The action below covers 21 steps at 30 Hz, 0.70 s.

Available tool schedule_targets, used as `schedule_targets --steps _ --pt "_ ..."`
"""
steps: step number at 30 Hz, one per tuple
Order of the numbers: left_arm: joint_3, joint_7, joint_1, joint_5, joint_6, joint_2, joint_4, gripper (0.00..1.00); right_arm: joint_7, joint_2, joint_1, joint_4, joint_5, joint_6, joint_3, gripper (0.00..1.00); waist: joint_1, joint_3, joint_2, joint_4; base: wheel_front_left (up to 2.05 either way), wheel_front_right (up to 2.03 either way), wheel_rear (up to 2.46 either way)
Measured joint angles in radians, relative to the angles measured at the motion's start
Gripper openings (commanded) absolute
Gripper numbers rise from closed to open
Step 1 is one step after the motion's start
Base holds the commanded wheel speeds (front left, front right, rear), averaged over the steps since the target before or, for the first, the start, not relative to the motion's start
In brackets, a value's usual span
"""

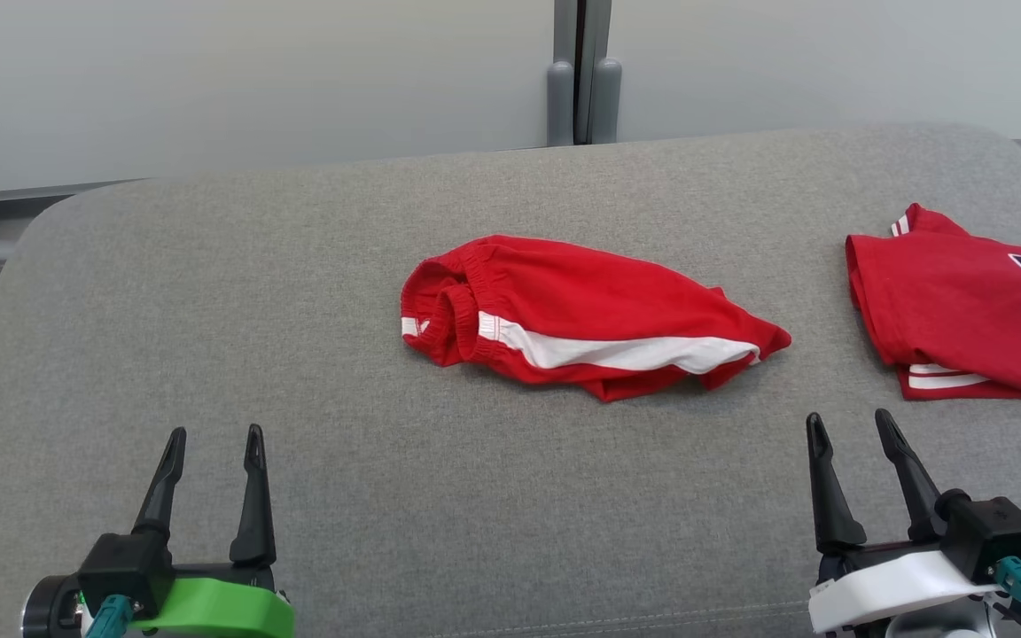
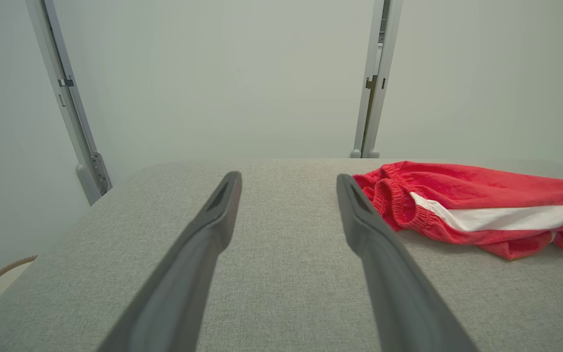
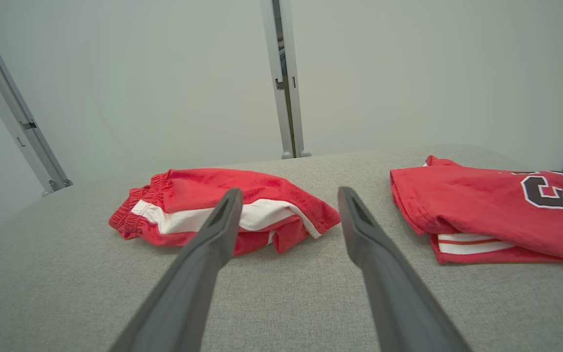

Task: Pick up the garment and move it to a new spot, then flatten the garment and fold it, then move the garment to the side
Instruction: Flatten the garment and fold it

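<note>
Left gripper (image 1: 215, 431): at the near left edge, low over the grey padded surface (image 1: 298, 266); its two dark fingers stand apart with nothing between them.
Right gripper (image 1: 849, 416): at the near right, likewise spread and empty, aimed roughly at the gap between the two red pieces.
Garment: the red shorts (image 1: 581, 301) lie crumpled in the middle of the surface, well apart from both grippers. The elastic waistband (image 1: 453, 306) is to the left, the white side stripe (image 1: 617, 353) faces the near side, and the leg ends are bunched at the right.
Neighbour: a red jersey (image 1: 962, 301) lies folded at the far right, apart from the shorts; I take it as not the piece in hand.
Step in hand: by my reading the first pick-up is not yet begun, and both arms have to reach forward to the shorts.
Where to grip: the waistband looks the firmest hold for the left side; the right would do best at the bunched leg hem.
How to lift: close on cloth and not on the padding, then raise both ends together so the shorts hang open.
Watch for: the right arm brushing the jersey, and a shallow pinch that slips off, which would leave the shorts twisted when laid down.
</note>
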Motion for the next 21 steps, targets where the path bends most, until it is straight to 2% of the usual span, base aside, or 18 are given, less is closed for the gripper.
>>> schedule_targets --steps 15,21 --pt "-0.025 0.001 0.000 -0.007 0.008 0.004 0.002 1.00 0.000 0.004 -0.002 0.025 0.002 0.000 0.012 1.00 0.0000 -0.001 0.0000 0.016 0.00 0.00 0.00" --pt "-0.048 0.000 -0.006 -0.007 0.007 0.002 0.004 1.00 0.000 -0.065 -0.060 0.134 0.022 0.000 0.010 1.00 0.0000 0.003 0.0000 0.040 0.00 0.00 0.00"
